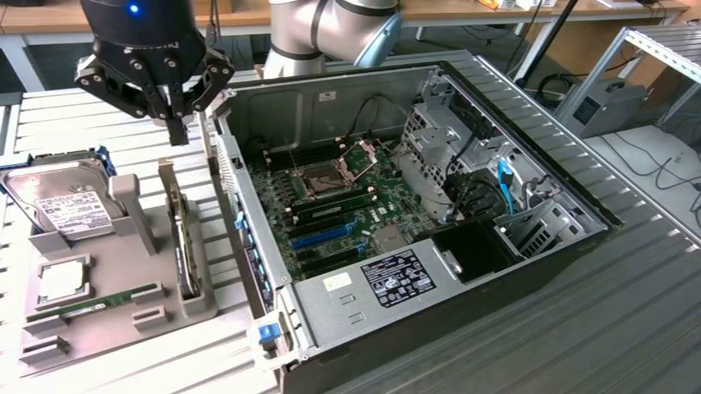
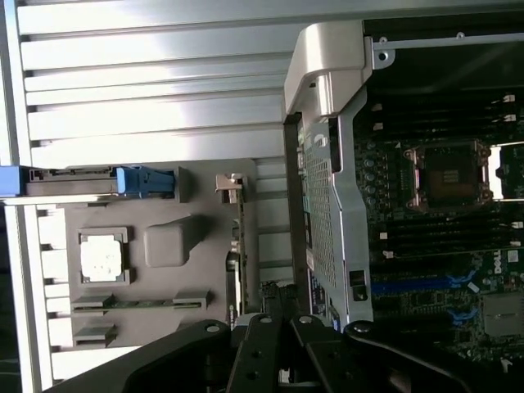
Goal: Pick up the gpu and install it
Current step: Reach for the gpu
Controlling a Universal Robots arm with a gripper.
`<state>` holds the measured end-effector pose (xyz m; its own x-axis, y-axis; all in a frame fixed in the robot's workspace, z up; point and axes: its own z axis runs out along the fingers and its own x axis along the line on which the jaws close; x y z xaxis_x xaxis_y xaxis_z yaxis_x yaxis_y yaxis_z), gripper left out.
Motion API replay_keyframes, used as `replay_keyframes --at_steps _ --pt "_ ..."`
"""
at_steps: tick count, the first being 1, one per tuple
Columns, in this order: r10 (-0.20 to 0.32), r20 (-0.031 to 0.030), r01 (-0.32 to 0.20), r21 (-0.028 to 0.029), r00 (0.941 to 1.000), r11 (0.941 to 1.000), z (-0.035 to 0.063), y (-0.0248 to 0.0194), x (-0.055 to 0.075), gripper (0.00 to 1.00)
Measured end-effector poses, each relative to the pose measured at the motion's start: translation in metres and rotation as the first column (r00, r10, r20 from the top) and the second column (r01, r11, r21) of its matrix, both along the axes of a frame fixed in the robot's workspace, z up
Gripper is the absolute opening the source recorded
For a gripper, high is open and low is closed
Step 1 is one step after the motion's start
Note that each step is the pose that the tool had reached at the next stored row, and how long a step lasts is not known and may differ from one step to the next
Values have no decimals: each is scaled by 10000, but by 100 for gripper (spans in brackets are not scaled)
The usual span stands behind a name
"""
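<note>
I have the gripper (image 1: 176,131) pinched fully closed on nothing, poised over the end of the gpu (image 1: 189,238); the card stands on edge just outside the computer case (image 1: 328,94), its long axis parallel to that case's side wall.

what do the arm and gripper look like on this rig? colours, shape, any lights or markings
Arm: silver-grey tubular links, with a pale blue cap on one joint. Gripper: all black, with a round body carrying a small lit blue light. Below it are bolted linkage fingers tapering to slim tips. There is faint pale lettering on the body, too small to read.
</note>
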<state>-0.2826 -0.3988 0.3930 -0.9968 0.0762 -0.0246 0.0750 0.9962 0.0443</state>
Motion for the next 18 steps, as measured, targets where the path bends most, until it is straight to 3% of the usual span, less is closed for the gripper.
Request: replay_keyframes --at_steps 13,18 --pt "0 0 0 0 10000 10000 -3 0 -239 11" --pt "0 0 0 0 10000 10000 -3 -1 -259 11"
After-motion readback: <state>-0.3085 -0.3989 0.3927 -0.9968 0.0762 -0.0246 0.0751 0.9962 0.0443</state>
